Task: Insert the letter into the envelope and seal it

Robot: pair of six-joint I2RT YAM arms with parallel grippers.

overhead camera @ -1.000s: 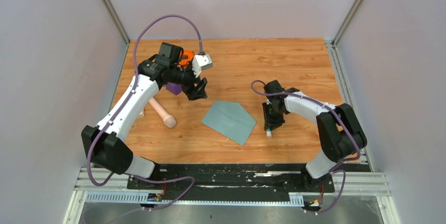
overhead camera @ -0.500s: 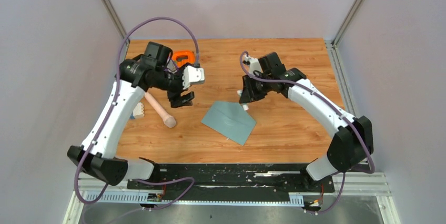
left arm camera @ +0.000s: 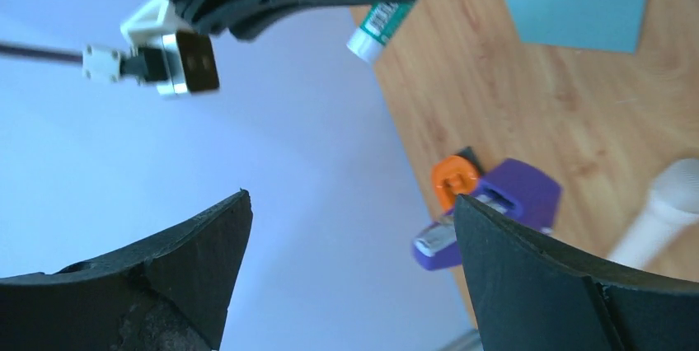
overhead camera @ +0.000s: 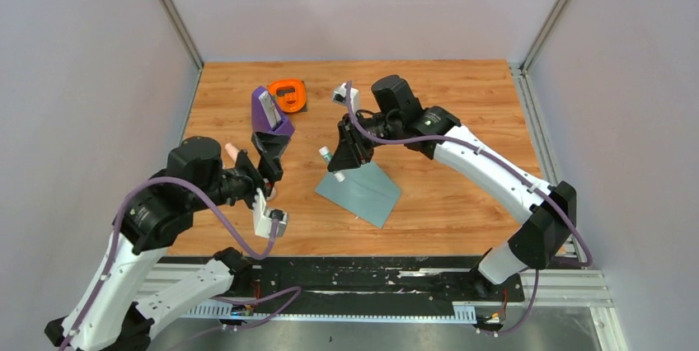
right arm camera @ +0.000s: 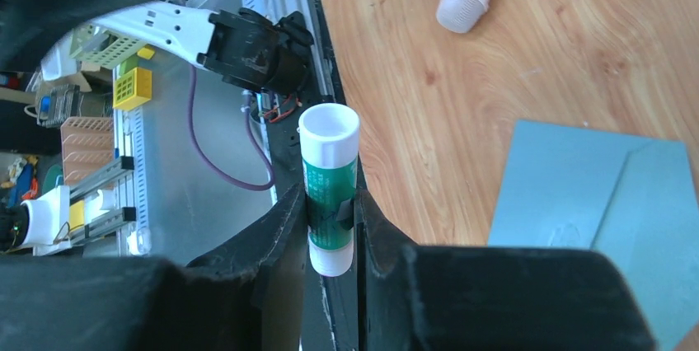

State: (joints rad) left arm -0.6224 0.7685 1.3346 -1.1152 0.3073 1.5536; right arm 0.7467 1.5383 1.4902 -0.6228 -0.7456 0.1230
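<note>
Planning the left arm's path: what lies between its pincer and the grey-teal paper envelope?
Top view: only bare wooden tabletop separates the left pincer from the envelope.

Surface (overhead camera: 482,87) is shown as wood-grain laminate, smooth with a faint sheen; envelope (overhead camera: 367,194) as matt slate-grey paper; glue stick (right arm camera: 329,194) as smooth, glossy white-and-green plastic.

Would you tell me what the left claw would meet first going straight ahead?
For the left claw, the way looks free up to the pale wall; the purple object sits just aside, depth unclear.
</note>
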